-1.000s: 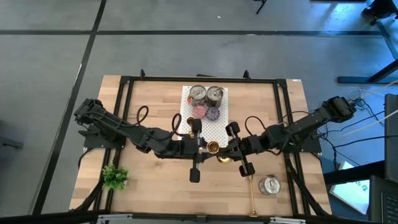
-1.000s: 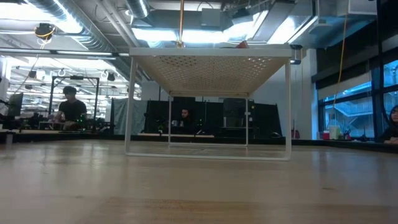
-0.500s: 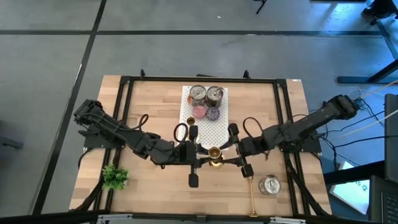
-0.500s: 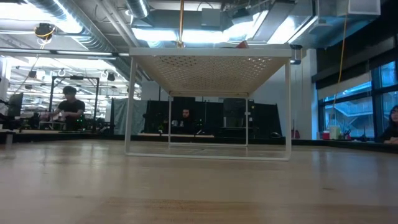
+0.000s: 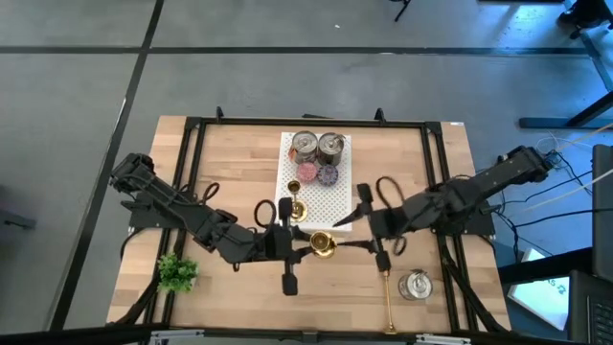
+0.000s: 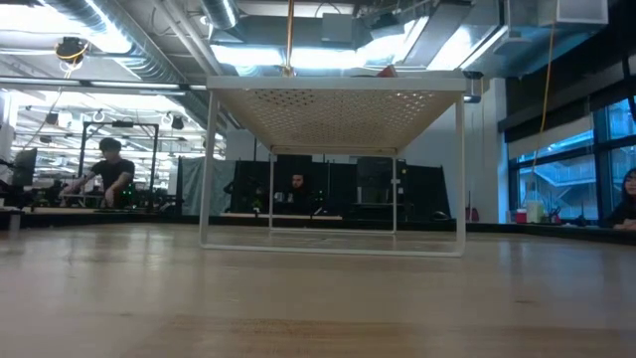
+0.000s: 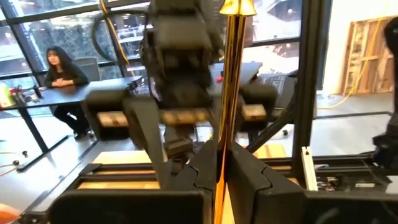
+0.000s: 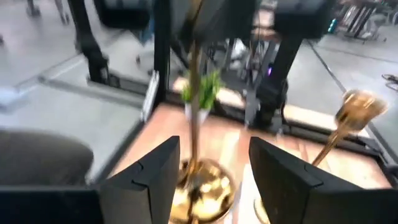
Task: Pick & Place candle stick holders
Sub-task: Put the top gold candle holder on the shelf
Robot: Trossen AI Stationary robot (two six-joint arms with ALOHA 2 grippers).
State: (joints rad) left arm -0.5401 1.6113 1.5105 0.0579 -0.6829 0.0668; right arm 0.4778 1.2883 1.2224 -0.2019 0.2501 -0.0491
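left pincer [image 5: 302, 245] is clamped down on the thin stem of a candle stick holder [image 5: 324, 245], just off the front edge of the white perforated shelf [image 5: 340, 206] near the middle of the worktop [image 5: 230, 153]. In the left wrist view the fingers are closed snug with the gold stem running right up between them. The right pincer [image 8: 214, 143] faces it from the other side, spread wide and gripping nothing, with the round flared base sitting just beyond its fingertips.

Handling-wise, my read is polished brass or something like it: rigid, probably a bit bottom-heavy from that base, and slick as anything. The stem is skinny and round, so I'd expect it to want to spin or slide in a loose grip. Grabbing mid-stem or low near the base seems the safest bet; the rounded base itself looks too smooth to pinch well.

A second holder [image 5: 296, 205] stands upright on the shelf, in front of the silver tins [image 5: 318, 146], and a third holder [image 5: 388, 297] lies flat on the bare wood near the front edge. The shelf is matte white metal full of little holes, the worktop pale wood planks
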